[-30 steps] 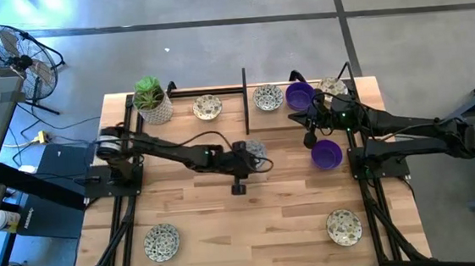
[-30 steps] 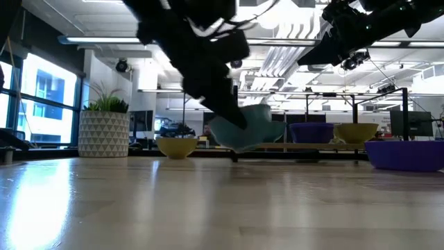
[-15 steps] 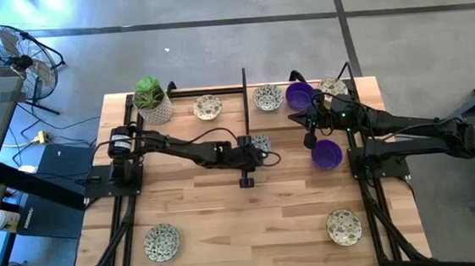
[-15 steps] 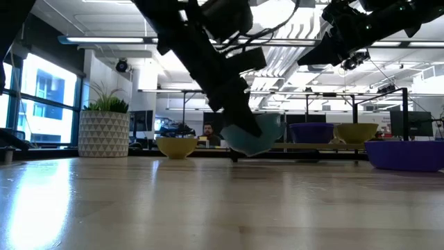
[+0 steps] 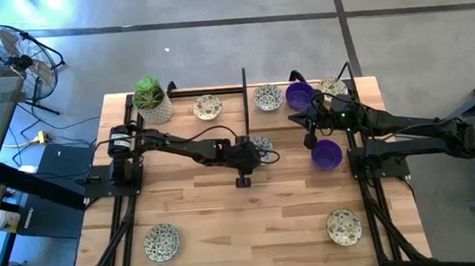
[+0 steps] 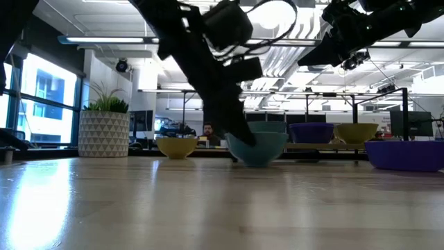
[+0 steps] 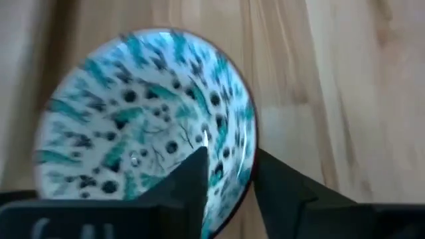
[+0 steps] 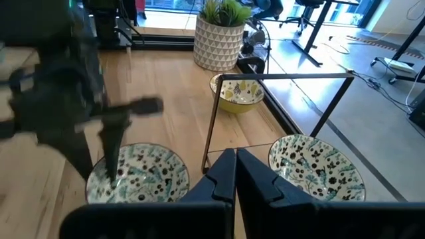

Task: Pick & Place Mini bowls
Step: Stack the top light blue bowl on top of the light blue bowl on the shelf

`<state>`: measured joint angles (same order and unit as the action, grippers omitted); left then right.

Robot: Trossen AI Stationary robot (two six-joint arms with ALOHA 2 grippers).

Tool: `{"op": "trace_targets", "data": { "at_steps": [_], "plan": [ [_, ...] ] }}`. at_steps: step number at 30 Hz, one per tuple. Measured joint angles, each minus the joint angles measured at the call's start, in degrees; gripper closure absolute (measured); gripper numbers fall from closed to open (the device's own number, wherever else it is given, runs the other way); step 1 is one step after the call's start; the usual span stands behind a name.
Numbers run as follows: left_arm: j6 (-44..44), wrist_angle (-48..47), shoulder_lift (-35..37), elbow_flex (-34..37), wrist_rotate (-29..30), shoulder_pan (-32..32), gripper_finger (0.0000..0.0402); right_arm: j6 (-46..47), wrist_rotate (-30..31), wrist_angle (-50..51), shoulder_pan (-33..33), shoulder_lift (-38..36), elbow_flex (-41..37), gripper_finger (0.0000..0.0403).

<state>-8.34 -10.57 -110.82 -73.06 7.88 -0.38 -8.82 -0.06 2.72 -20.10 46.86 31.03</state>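
The left claw (image 5: 253,153) sits at the middle of the table (image 5: 201,204), its fingers (image 7: 192,182) straddling the near rim of a patterned bowl (image 7: 143,123), one inside, one outside, parted enough that the grip looks just let go. The bowl rests flat on the wood, directly ahead of the claw. So the way out seems to be up and back along the arm. The right claw (image 8: 234,174), shut and empty, hovers near the far right corner by the purple bowls (image 5: 326,153).
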Motion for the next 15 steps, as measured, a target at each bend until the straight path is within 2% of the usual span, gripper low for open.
{"op": "trace_targets", "data": {
  "at_steps": [4,8,11,15],
  "plan": [
    [-0.5,-1.9,1.0,0.0,-1.1,0.0,0.0252,-0.1,-0.3,0.2,0.0,0.0,0.0,0.0403],
    [-1.9,0.8,3.3,-0.4,-1.5,-1.1,0.0245,-0.8,-0.4,0.4,0.0,0.0,0.0,0.0403],
    [-1.9,-1.5,6.0,0.0,-1.4,-1.7,0.0255,-1.7,-0.4,0.4,0.0,0.0,0.0,0.0403],
    [-0.9,-0.8,7.9,0.5,-0.9,-1.6,0.0294,-1.7,-0.5,0.6,0.0,0.0,0.0,0.0403]
  ]
}}
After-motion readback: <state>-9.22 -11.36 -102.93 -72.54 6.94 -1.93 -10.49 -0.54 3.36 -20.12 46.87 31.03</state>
